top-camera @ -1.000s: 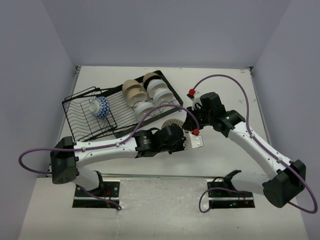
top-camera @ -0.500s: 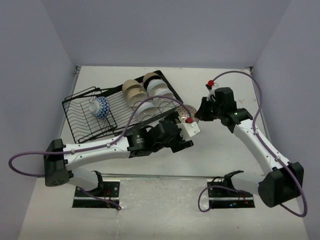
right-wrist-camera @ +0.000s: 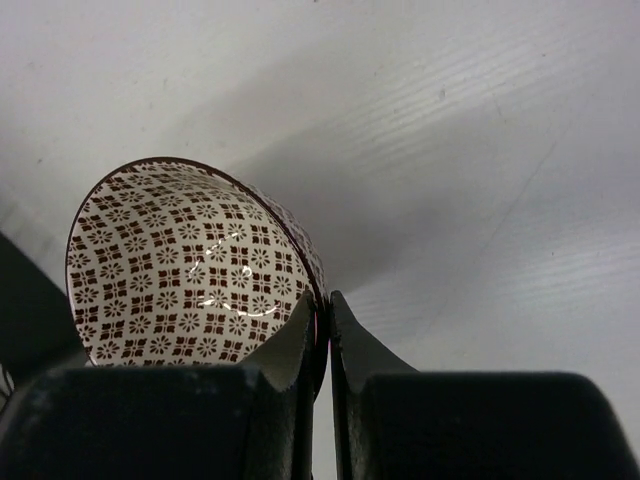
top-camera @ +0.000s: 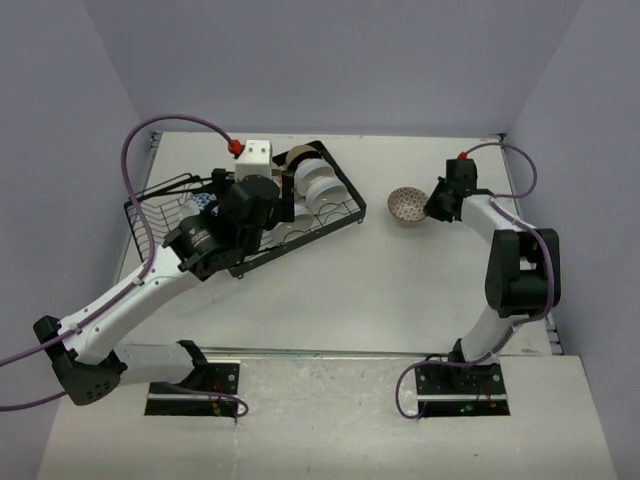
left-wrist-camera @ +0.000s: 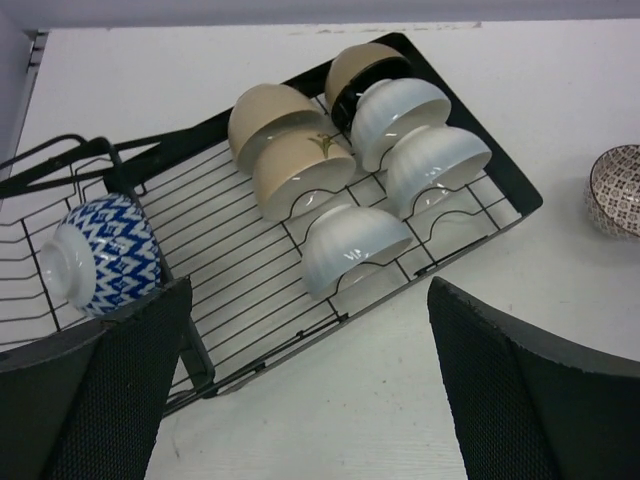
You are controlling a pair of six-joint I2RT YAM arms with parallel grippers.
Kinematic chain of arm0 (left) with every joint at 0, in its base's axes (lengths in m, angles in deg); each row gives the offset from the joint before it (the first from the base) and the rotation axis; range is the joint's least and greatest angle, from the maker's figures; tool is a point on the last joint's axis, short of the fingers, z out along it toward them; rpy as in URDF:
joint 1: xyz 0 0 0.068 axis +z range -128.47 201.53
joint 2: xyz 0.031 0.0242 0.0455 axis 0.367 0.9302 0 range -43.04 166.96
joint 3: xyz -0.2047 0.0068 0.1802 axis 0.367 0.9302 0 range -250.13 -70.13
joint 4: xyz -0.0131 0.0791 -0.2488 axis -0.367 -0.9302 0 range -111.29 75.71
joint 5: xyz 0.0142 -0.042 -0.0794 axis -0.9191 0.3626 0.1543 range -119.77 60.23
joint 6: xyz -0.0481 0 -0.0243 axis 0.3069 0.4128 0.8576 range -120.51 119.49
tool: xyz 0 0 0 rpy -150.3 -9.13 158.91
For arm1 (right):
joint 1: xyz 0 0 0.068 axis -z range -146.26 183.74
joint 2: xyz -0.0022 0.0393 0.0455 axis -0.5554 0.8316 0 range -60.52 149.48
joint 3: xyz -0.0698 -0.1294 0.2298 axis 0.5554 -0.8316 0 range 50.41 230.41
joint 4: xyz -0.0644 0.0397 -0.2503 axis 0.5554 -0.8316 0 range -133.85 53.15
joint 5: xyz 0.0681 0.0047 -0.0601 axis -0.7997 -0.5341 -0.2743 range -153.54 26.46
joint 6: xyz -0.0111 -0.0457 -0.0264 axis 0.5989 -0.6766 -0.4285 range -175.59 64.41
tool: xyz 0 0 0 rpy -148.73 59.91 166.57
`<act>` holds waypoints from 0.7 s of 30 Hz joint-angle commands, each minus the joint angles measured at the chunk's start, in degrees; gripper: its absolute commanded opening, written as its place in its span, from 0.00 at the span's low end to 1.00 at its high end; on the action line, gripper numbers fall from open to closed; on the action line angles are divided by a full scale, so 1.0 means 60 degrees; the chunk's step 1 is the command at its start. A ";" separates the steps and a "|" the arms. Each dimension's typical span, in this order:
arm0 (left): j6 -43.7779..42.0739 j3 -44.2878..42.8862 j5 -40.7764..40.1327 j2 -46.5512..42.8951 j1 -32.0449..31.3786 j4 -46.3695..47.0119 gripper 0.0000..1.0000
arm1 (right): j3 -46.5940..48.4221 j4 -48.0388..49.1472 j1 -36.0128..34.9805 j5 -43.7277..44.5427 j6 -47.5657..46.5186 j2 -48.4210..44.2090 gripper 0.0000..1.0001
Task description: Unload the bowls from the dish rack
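Observation:
The black wire dish rack (top-camera: 352, 203) stands at the back left. In its slots are several bowls: three white ones (left-wrist-camera: 350, 245), two beige ones (left-wrist-camera: 298, 165) and a beige one with a black inside (left-wrist-camera: 362, 70). A blue-white bowl (left-wrist-camera: 100, 255) lies in the basket end. My left gripper (left-wrist-camera: 310, 400) hangs wide open above the rack's near edge (top-camera: 262, 200), with nothing in it. My right gripper (right-wrist-camera: 322, 322) is shut on the rim of a brown-patterned bowl (right-wrist-camera: 190, 270). It holds this bowl (top-camera: 405, 205) tilted, low over the table, right of the rack.
The patterned bowl also shows at the right edge of the left wrist view (left-wrist-camera: 615, 190). Purple cables (top-camera: 180, 122) loop above both arms. Side walls enclose the white table (top-camera: 400, 290) on the left, right and back.
My left gripper opened, let go of the patterned bowl and swung left and back over the rack. My right gripper, holding the bowl by its rim, moved it right and farther back.

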 commanded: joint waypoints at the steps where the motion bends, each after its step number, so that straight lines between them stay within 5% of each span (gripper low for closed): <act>1: 0.1011 0.0345 -0.0494 -0.0960 0.0093 -0.0734 1.00 | 0.1214 0.0871 0.0015 0.0192 0.0497 0.0491 0.00; 7: 0.1055 0.0594 -0.0905 -0.1751 0.0415 -0.1056 1.00 | 0.2415 -0.0180 0.0059 -0.0216 0.0600 0.1649 0.00; 10: 0.0923 0.0653 -0.0788 -0.1942 0.0518 -0.1055 1.00 | 0.2856 -0.0447 0.0074 -0.0451 0.0600 0.2075 0.30; 14: 0.0996 0.0580 -0.0831 -0.2044 0.0592 -0.1436 1.00 | 0.2579 -0.0360 0.0074 -0.0614 0.0614 0.2076 0.32; 18: 0.1069 0.0668 -0.0788 -0.2235 0.0709 -0.1436 1.00 | 0.1935 -0.0097 0.0074 -0.0146 0.0702 0.1128 0.76; 20: 0.1084 0.0770 -0.0875 -0.2221 0.0899 -0.1436 1.00 | 0.1467 0.0094 0.0074 -0.0028 0.0717 0.0453 0.86; 21: 0.1157 0.0828 -0.0904 -0.2192 0.1248 -0.1436 1.00 | 0.1363 0.0123 0.0059 0.0190 0.0673 -0.0275 0.99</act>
